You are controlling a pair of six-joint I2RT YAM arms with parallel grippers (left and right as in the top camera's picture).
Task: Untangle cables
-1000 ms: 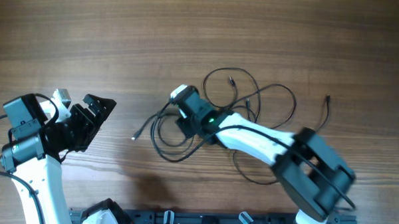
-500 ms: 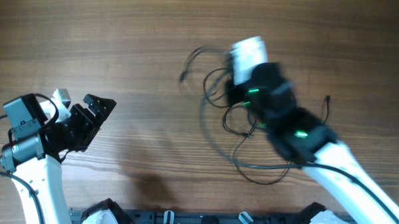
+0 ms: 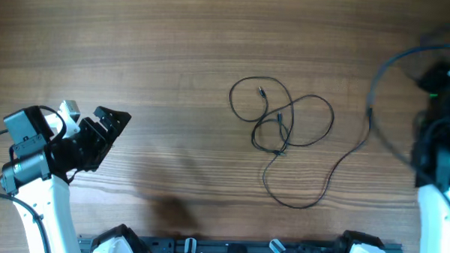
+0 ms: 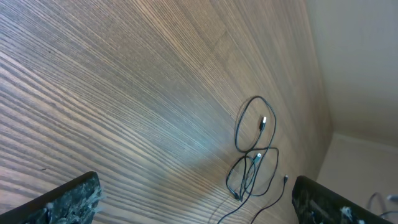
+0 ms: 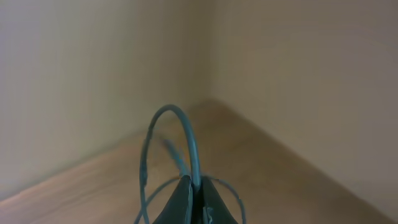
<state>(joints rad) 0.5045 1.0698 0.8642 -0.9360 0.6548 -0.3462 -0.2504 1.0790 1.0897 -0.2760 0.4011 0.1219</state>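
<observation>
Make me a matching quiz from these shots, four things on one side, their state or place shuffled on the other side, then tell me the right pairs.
Things:
1. left claw
2. right claw
3. loose cables
4. held cable

States or places:
A. lying in loops on the table
B. open, with nothing in it
C. shut on a thin cable
D. arching up in a loop from a pinched grip

Pairs: 1-B, 2-C, 3-A, 4-D
</observation>
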